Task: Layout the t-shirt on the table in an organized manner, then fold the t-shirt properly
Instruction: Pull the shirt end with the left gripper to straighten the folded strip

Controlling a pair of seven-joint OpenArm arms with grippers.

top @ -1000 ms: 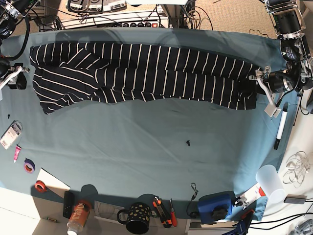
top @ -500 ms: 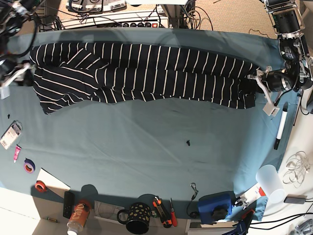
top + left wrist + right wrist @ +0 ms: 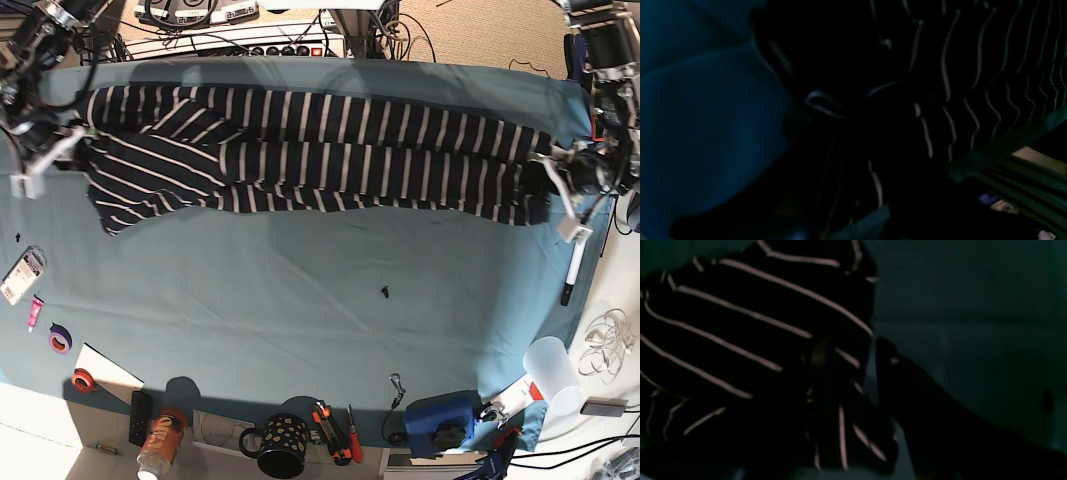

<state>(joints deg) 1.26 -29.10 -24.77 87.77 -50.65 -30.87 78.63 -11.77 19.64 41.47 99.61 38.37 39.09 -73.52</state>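
Stretching: shirt pulled long across the far half of the tabletop
Left claw: clamped on the shirt's end
Right claw: at the other end; grip unclear

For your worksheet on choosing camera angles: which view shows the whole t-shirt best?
The base view: the t-shirt lies stretched across the far side of the table, fully visible. The left and right wrist views are dark close-ups showing only striped folds.
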